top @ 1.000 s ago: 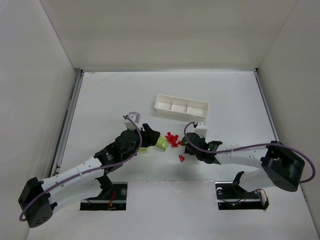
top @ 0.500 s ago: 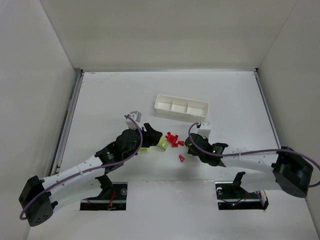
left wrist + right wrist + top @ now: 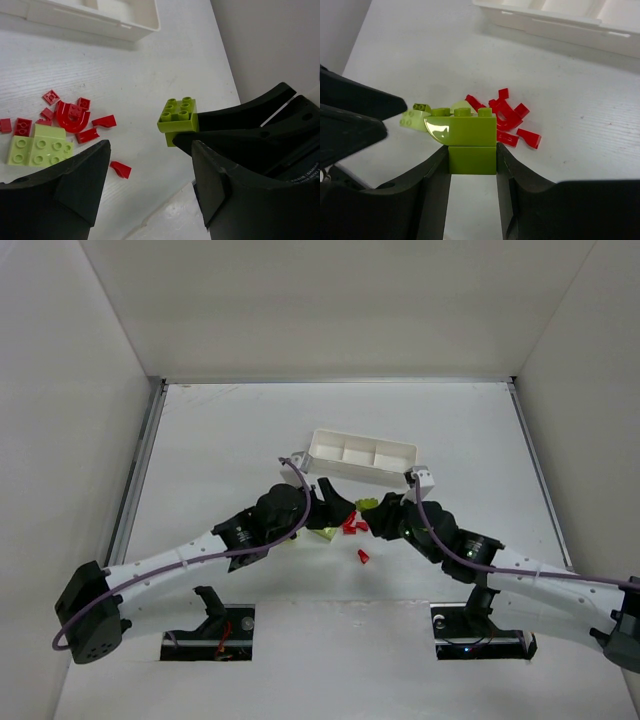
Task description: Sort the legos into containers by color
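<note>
My right gripper (image 3: 472, 161) is shut on a yellow-green lego (image 3: 470, 136), two bricks stacked, held above the table; it shows in the top view (image 3: 368, 505) and the left wrist view (image 3: 178, 117). My left gripper (image 3: 150, 156) is open and empty, right next to it (image 3: 335, 512). Small red legos (image 3: 70, 115) lie in a pile below (image 3: 506, 116), with one apart (image 3: 363, 557). A flat yellow-green lego (image 3: 40, 147) lies by the pile. The white three-compartment tray (image 3: 362, 453) stands just beyond; the compartments I can see look empty.
The two grippers are close together over the pile. White walls enclose the table on the left, back and right. The table's near edge with two arm mounts (image 3: 225, 625) lies behind the grippers.
Both arms have reached forward toward the tray. My right gripper has taken hold of the yellow-green lego and lifted it off the table. My left gripper has moved right, over the pile.
</note>
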